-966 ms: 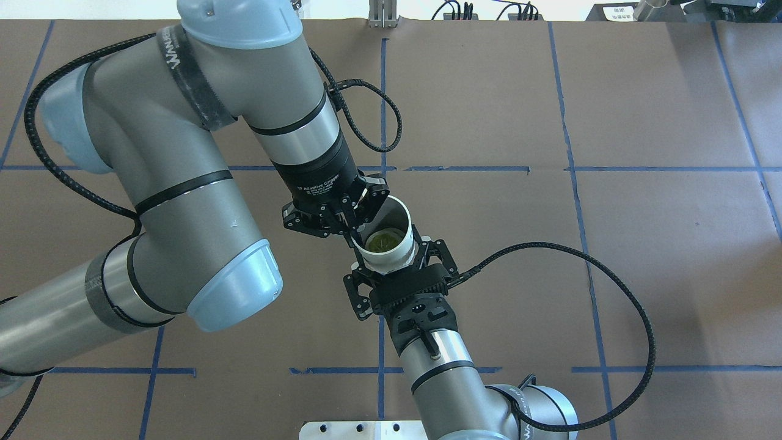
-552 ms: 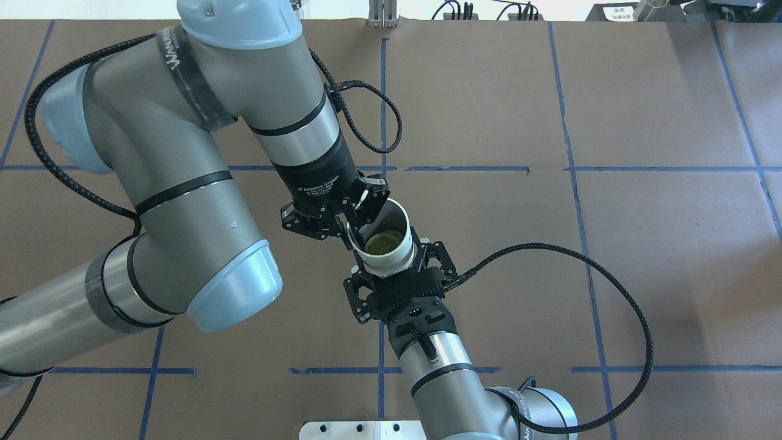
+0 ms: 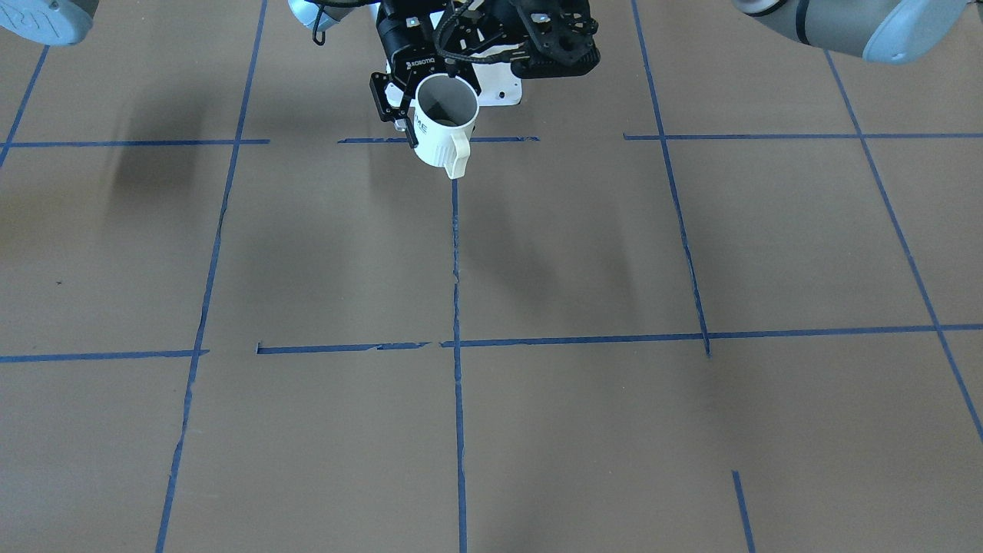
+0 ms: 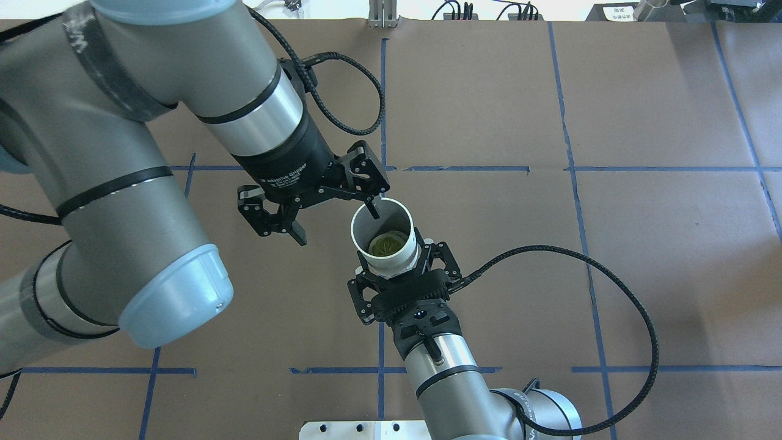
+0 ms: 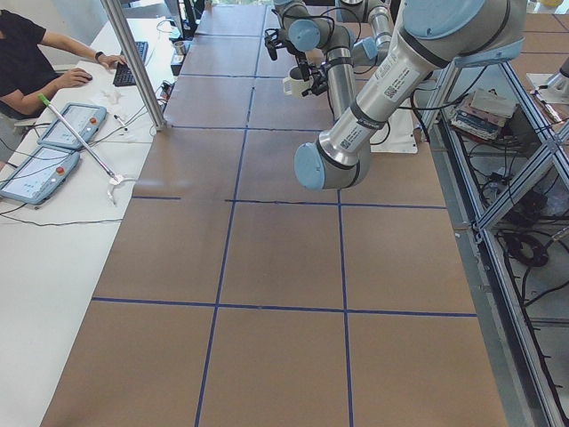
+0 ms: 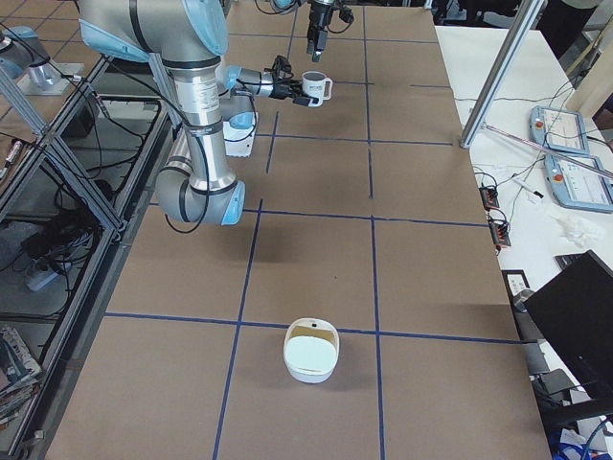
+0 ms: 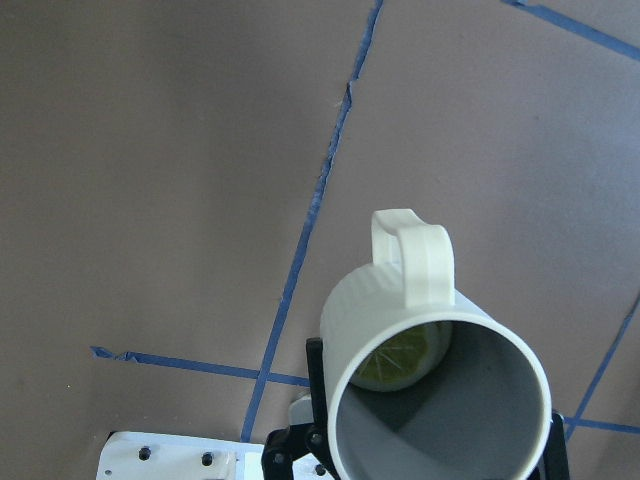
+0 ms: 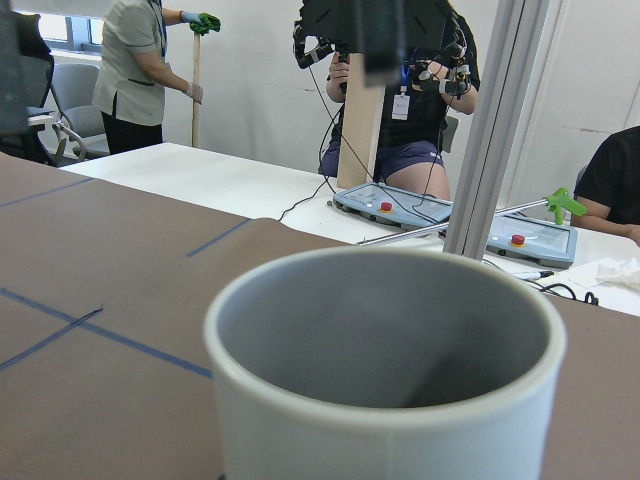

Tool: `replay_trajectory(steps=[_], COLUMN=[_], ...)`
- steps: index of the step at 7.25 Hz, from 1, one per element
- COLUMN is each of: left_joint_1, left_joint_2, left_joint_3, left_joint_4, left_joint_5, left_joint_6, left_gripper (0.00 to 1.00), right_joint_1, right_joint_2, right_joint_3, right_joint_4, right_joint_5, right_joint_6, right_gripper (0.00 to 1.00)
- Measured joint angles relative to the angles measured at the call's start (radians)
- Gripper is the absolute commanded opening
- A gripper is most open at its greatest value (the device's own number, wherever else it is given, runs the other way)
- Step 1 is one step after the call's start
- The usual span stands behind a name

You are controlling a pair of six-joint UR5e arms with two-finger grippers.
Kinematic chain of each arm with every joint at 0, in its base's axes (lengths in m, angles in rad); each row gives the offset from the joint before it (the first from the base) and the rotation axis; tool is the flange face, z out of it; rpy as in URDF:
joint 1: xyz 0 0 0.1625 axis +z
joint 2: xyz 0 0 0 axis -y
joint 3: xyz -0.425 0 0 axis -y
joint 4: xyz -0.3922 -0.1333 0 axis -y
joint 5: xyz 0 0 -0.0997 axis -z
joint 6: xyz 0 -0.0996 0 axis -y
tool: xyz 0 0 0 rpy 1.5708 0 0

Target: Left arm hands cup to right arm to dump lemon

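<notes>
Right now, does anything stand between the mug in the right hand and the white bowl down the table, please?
Nothing visible does. The right hand holds the mug, and only bare taped table lies between it and the bowl. The open left hand is on the mug's far side.

White bowl (image 6: 311, 351) on brown, blue-taped table (image 6: 431, 287)

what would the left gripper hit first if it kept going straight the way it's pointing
Probably the cup: the open left gripper points down just above its rim. Depth is unclear, so it might slip past to the table.
</notes>
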Motion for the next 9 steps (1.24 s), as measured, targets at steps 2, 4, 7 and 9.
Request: replay_trajectory(steps=[2,4,7,9], left_joint_1=[-0.046,-0.067,-0.076,-0.074], left_joint_2=[0.03,0.064,0.114,0.132], left_joint_3=[-0.028,-0.043,-0.055,-0.056], left_joint_4=[-0.001,-0.001,-0.004,-0.006], left_joint_5=[0.001,0.002,0.013,0.041], left_joint_6=[0.001,0.004,0.013,0.014], left_gripper=[1.0,1.0,1.0,1.0], right_joint_1=[0.012,0.036,0.069,0.083], right_joint_2=[-0.076,-0.223,-0.439,-0.541], right_joint_3=[0.012,0.017,0.017,0.017], right_joint_4=[0.131,0.376,0.677,0.786], right_joint_5=[-0.061,-0.089,-0.091,-0.082], right_joint_6=[0.011,0.015,0.03,0.04], right_gripper=[0.1,0.03,0.0,0.0])
